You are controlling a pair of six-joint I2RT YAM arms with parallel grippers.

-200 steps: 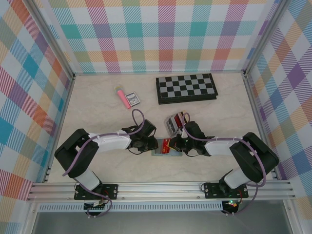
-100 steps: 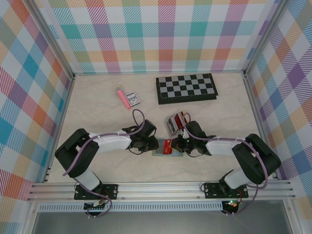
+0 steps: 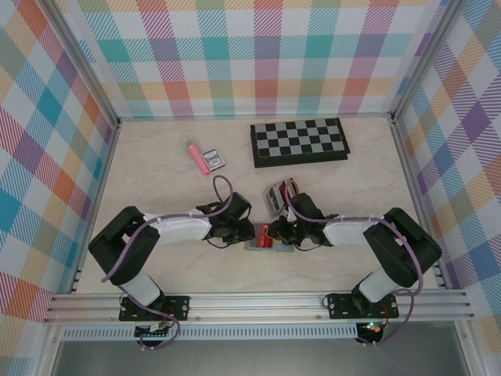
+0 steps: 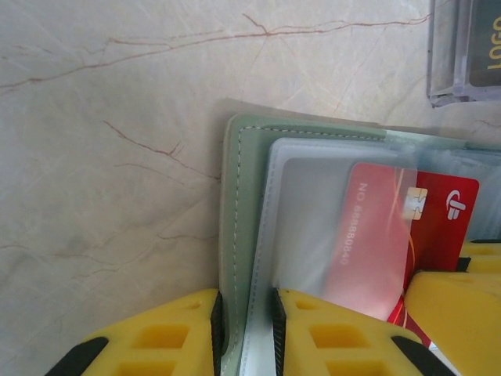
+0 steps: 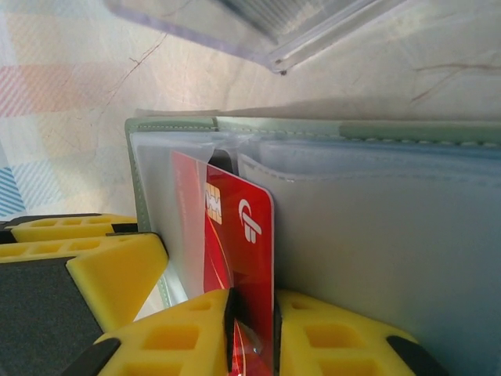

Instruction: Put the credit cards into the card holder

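The sage-green card holder (image 3: 268, 246) lies open on the table between both arms. My left gripper (image 4: 246, 321) is shut on its left edge, pinching the green cover (image 4: 244, 235) and a clear pocket sleeve. A red credit card (image 4: 391, 235) sits partly inside that clear pocket, chip side out. My right gripper (image 5: 252, 329) stands around the card's outer end (image 5: 243, 235), jaws slightly apart, wider than the card is thick. Green stitching of the holder (image 5: 376, 129) runs along the top of the right wrist view. In the top view the two grippers (image 3: 249, 233) (image 3: 280, 233) nearly meet over the holder.
A clear slotted rack with upright cards (image 3: 278, 196) stands just behind the holder, close to my right wrist. A black-and-white chessboard (image 3: 299, 142) lies at the back. A pink marker (image 3: 194, 155) and a small dark packet (image 3: 213, 160) rest at back left.
My right gripper has come down a little, and its jaws have eased apart around the red card. The left gripper has kept its pinch on the holder.
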